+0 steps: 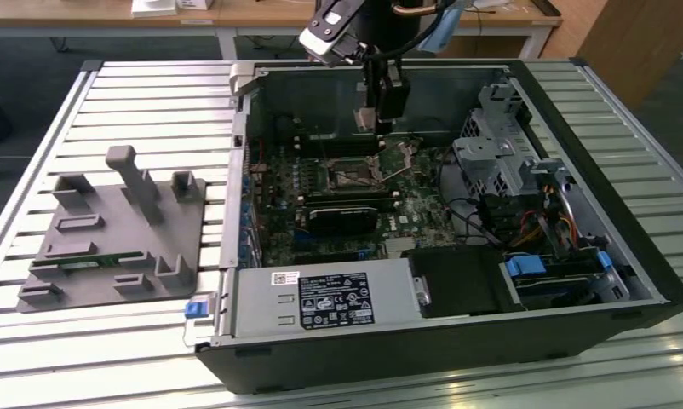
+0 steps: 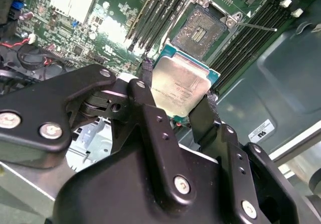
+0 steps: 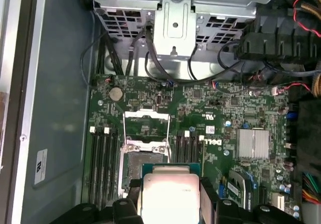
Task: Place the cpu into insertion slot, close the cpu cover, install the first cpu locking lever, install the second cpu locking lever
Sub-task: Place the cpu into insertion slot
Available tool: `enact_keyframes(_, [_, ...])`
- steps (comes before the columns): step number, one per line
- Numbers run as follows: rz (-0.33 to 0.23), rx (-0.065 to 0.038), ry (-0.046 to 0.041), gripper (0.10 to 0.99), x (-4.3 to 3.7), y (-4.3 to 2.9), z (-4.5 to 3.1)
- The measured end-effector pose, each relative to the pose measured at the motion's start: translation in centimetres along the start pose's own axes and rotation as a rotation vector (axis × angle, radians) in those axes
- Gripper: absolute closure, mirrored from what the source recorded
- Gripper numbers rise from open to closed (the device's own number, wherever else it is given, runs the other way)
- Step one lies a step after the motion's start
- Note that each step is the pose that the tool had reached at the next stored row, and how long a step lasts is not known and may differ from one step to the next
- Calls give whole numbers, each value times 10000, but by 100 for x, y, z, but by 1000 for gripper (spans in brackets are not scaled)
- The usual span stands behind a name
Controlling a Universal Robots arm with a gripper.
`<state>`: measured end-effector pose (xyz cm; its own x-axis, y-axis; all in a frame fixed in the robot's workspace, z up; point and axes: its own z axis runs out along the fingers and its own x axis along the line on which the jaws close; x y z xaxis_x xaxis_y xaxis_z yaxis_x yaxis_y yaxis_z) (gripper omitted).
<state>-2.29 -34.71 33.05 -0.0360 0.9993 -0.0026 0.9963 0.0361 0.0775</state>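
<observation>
Upper centre of the exterior view, over the open case [image 1: 433,362] | gripper [image 1: 381,128] clamped on the cpu [image 2: 183,86], 2 fingers [image 2: 145,81] pinching its opposite edges | cpu held above the board [image 3: 200,108], near the slot [image 2: 200,33], not in it | slot bare, dark centre showing | cover [image 3: 146,114] swung open just beside the slot in the first wrist view

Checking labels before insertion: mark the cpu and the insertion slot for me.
cpu [image 2: 181,86]: second wrist view, centre of its pale metallic top.
insertion slot [image 2: 200,31]: second wrist view, middle of the dark socket floor.
</observation>
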Motion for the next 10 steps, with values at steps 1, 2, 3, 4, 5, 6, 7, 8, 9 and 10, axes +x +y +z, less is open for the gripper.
enact_keyframes(1, [-1, 0, -1, 545, 8, -1, 18])
enact_keyframes(2, [-7, 0, -1, 545, 16, -2, 35])
enact_keyframes(3, [-33, 0, 2, 545, 25, -3, 53])
enact_keyframes(4, [-83, -1, 8, 545, 31, -5, 72])
enact_keyframes(5, [-179, -2, 16, 545, 34, -5, 92])
enact_keyframes(6, [-277, -3, 22, 545, 35, -6, 109])
enact_keyframes(7, [-352, -4, 28, 545, 39, -9, 127])
enact_keyframes(8, [-392, -3, 29, 545, 48, -10, 144])
enact_keyframes(9, [-406, -3, 30, 545, 61, -11, 162])
enact_keyframes(10, [-407, -3, 30, 545, 76, -12, 180])
